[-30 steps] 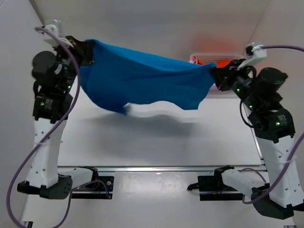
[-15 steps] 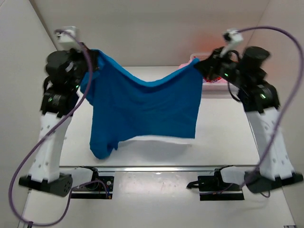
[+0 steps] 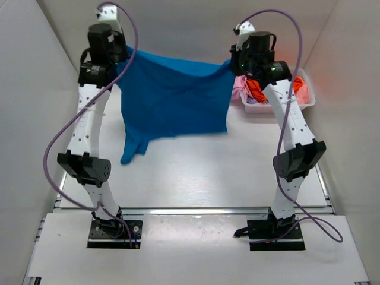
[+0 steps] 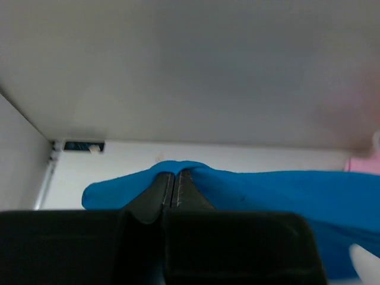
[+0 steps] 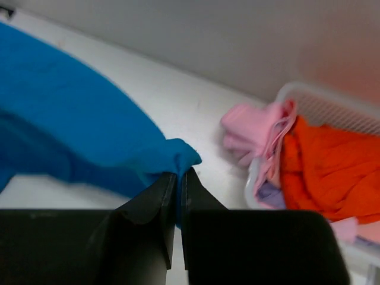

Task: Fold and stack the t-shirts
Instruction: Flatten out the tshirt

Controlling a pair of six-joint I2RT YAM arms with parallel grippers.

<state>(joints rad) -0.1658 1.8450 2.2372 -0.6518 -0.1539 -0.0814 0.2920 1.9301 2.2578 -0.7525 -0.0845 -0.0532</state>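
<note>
Hanging between both raised arms: blue shirt (image 3: 172, 101), spread as a sheet above the far half of the table (image 3: 196, 178). Left tool (image 4: 177, 185): fingers pressed together on a bunched upper corner of the shirt. Right tool (image 5: 178, 181): fingers likewise pinched on the opposite upper corner. Top edge sags slightly between the two grips. Lower hem hangs unevenly; a narrow tail droops lowest on the left side, and whether it touches the table cannot be told. Basket (image 3: 307, 101): white, far right of the table, near the right tool. Contents: orange shirt (image 5: 323, 166), pink shirt (image 5: 255, 127) draped over the rim, lilac shirt (image 5: 270, 193) beneath, all crumpled.
</note>
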